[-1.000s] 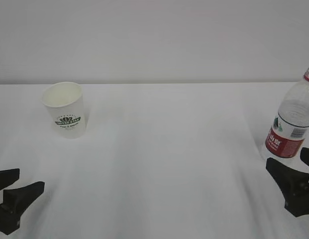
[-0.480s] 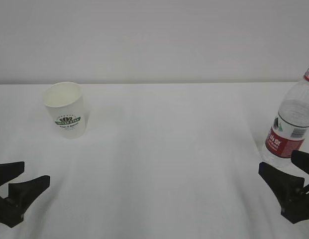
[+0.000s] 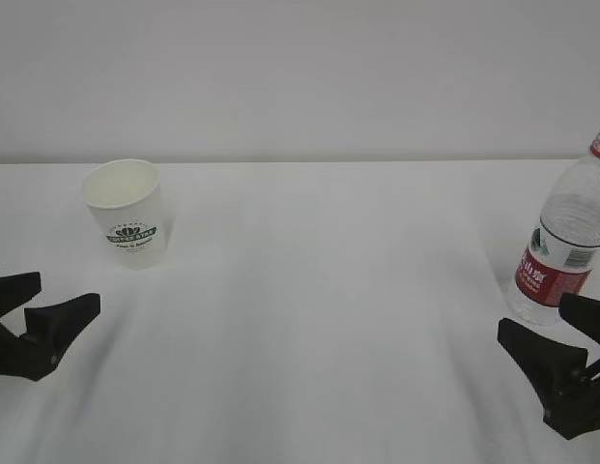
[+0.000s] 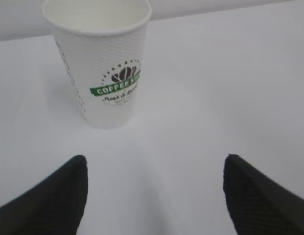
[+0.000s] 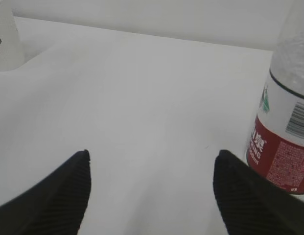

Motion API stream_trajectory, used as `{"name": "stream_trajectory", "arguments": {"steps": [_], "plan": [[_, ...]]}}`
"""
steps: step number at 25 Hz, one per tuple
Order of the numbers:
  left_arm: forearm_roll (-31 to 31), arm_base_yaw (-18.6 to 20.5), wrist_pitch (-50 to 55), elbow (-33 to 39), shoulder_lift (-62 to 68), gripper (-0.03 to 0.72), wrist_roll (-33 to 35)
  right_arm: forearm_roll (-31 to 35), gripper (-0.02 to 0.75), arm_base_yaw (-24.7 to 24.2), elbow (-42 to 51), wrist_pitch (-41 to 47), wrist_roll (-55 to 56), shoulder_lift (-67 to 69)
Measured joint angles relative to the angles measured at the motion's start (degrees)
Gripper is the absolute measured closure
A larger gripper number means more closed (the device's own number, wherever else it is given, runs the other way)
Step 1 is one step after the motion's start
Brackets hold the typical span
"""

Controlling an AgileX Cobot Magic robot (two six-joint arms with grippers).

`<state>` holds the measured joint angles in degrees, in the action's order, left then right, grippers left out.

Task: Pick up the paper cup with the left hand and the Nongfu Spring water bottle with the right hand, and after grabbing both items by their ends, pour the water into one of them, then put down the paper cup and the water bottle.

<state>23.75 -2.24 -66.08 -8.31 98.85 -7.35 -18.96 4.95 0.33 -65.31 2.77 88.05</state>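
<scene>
- My left end effector [image 3: 34, 309] has crept up from the desk's near-left corner toward the paper cup [image 3: 128, 212] over the last second, jaws spread wider, grasping nothing.
- The paper cup stands upright near the far-left edge of the desk [image 3: 309, 290], well apart from the fingers.
- My right end effector [image 3: 560, 343] has edged in just beside the Nongfu Spring water bottle [image 3: 565, 246], released and empty.
- The bottle stands upright at the right edge.
- I judge both approaches under way; neither grasp made yet.
</scene>
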Motion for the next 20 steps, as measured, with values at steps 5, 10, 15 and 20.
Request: {"name": "stream_trajectory", "arguments": {"steps": [5,10,15,20], "plan": [[-0.69,0.00,0.00,-4.44,3.14,0.047,0.00,0.10,0.150,0.00,0.00,0.00,0.00,0.00],[-0.67,0.00,0.00,-8.56,8.19,0.046,-0.12,0.21,0.150,0.00,0.00,-0.03,0.00,0.00],[-0.81,0.00,0.00,-11.59,10.36,0.046,-0.96,0.43,0.151,0.00,0.00,-0.13,0.00,0.00],[-1.14,0.00,0.00,-13.85,13.30,0.020,-1.65,2.22,0.151,0.00,0.00,-0.13,0.00,0.00]]}}
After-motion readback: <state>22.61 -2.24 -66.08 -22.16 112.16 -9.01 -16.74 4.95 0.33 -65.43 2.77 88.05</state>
